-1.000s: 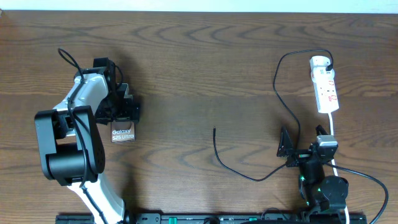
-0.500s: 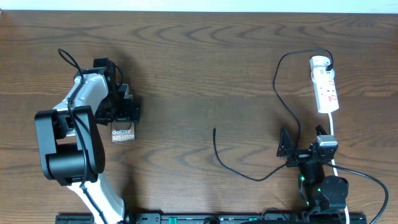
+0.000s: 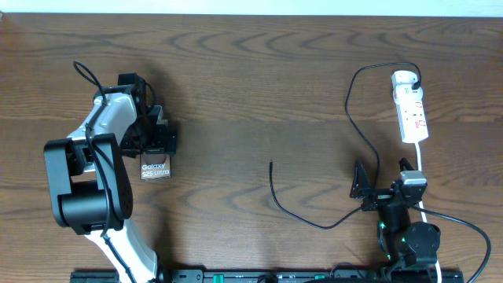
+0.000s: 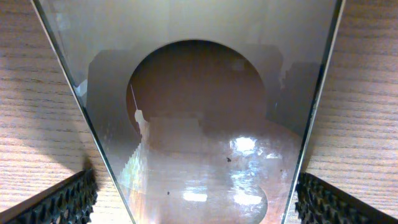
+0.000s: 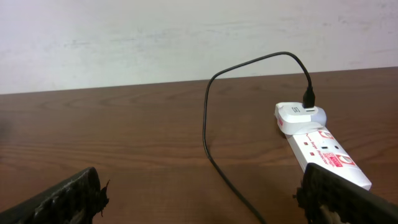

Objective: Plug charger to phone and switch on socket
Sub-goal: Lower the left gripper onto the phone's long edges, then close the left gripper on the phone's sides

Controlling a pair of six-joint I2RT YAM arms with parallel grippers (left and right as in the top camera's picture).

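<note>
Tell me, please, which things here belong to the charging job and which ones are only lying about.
Belong to the job: the phone, the charger, the socket.
Only lying about: no loose items that I can see; there is just the table and the wall behind it.

Left arm (image 3: 110,122), at 9 o'clock: white shell links between bulky black cylindrical joints, thin black cable looping off toward 11 o'clock. Right arm (image 3: 405,228), at 4 o'clock: compact, black, grey-topped, green-lit. Finger pads (image 4: 62,202): black, ribbed
</note>
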